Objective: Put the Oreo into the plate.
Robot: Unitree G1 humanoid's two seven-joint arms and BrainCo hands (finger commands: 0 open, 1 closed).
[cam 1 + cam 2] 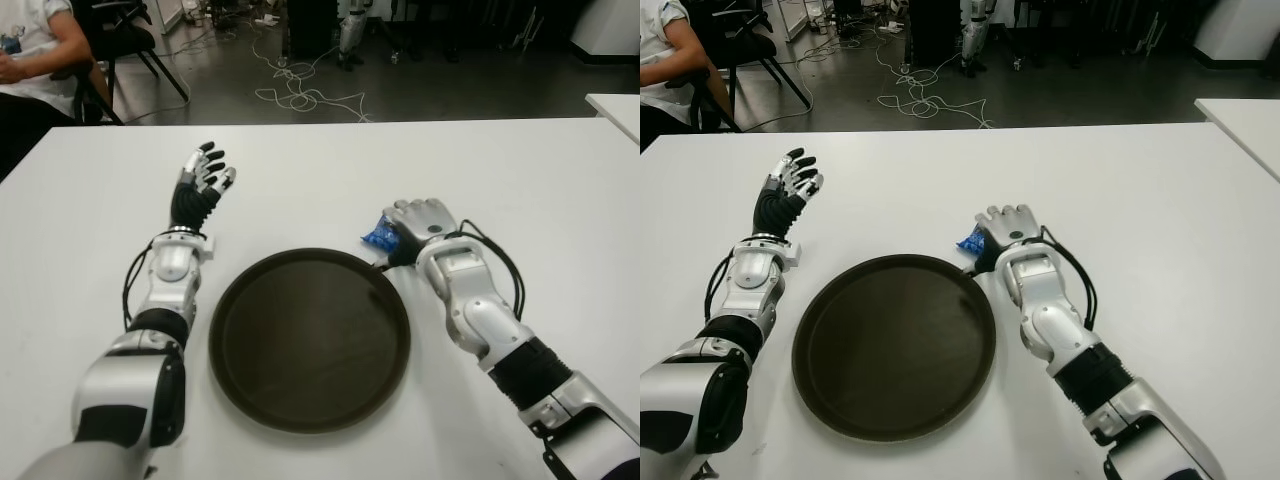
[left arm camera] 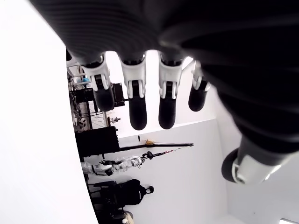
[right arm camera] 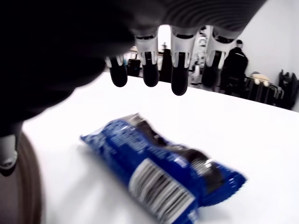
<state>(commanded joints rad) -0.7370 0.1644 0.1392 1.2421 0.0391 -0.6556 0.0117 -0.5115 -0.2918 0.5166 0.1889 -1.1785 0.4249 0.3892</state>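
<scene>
I see the blue foil Oreo packet [image 3: 163, 175] flat on the white table [image 1: 520, 180], beside the round dark-brown plate's [image 1: 230, 300] far right rim, my right hand [image 1: 425, 222] above it, fingers extended, holding nothing, left hand [image 1: 200, 180] left of plate, fingers spread.

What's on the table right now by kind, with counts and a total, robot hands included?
Oreo packs: 1, lying flat under the open right hand
Plates: 1, dark and round
Robot hands: 2, left hand and right hand
Total: 4

Bright even overhead light, glare on white table [image 1: 330, 170], soft shadows, wrist views perhaps blurred up close
</scene>
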